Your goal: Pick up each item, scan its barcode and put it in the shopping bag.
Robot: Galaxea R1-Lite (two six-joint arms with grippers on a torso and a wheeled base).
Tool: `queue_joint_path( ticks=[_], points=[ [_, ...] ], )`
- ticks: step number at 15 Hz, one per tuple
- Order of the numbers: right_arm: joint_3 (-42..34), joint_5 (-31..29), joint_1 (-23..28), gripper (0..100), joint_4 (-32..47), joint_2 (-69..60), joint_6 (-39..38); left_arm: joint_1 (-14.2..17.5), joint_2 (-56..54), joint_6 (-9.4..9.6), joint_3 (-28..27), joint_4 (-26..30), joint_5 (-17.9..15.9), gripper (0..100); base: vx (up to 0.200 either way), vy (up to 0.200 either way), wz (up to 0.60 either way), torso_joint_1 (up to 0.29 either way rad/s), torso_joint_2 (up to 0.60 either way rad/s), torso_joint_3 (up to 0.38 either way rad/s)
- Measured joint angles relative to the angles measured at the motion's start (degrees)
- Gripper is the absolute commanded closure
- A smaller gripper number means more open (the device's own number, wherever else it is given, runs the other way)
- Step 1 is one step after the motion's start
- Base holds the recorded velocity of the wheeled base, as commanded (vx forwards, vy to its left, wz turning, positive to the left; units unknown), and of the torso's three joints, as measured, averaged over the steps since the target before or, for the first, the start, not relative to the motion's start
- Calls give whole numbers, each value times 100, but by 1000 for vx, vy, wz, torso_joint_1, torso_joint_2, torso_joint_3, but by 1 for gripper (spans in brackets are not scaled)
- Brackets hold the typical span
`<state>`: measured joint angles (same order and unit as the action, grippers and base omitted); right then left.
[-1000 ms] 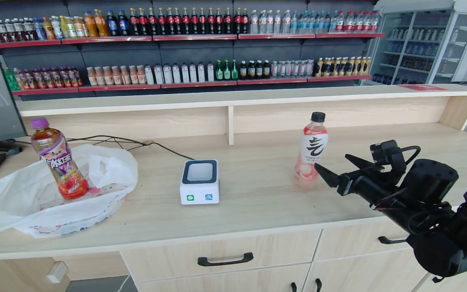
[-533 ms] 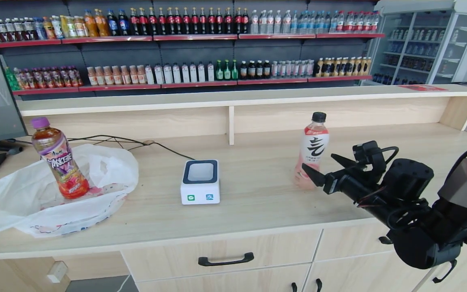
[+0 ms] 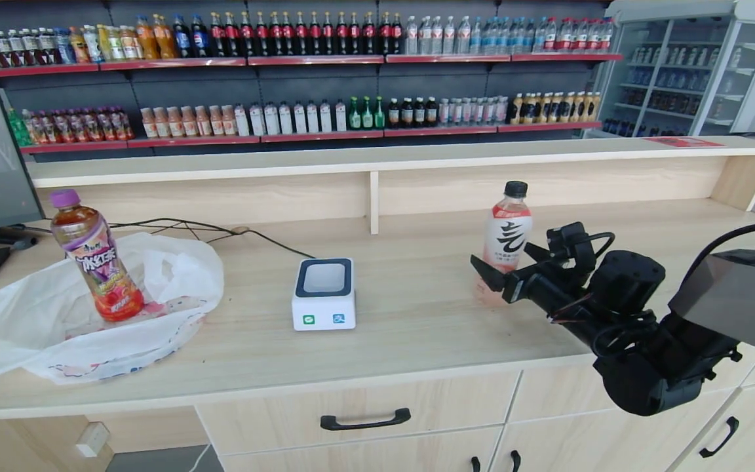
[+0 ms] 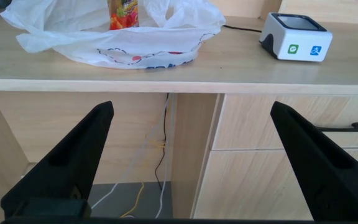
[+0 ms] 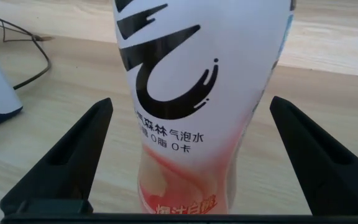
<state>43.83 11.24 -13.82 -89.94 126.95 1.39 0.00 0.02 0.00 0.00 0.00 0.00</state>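
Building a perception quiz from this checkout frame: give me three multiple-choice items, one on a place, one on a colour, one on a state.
1. Where does the purple-capped amber tea bottle stand?
A) on the white plastic shopping bag
B) on the white scanner box
C) on the raised wooden ledge

2. What colour is the cap of the pink-and-white plastic drink bottle?
A) purple
B) black
C) green

3. How is the right pincer?
A) shut on the bottle
B) open
C) shut on nothing

Answers:
1 A: its base sits on the spread bag.
2 B: the cap shows black.
3 B: in the right wrist view its fingers stand apart with the bottle between them.
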Motion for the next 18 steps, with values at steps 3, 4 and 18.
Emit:
queue_joint_path(
  ticks=[3, 4, 18],
  points=[
    [240, -13, 18, 0, 2, 199, -11, 0, 0, 0, 0, 0, 0, 0, 0, 0, 0, 0, 0, 0],
    [335, -76, 7, 0, 2, 257, -22, 0, 0, 0, 0, 0, 0, 0, 0, 0, 0, 0, 0, 0],
    [662, -213, -12, 100, 2, 424, -61, 0, 0, 2, 0, 0, 0, 0, 0, 0, 0, 0, 0, 0]
  ],
)
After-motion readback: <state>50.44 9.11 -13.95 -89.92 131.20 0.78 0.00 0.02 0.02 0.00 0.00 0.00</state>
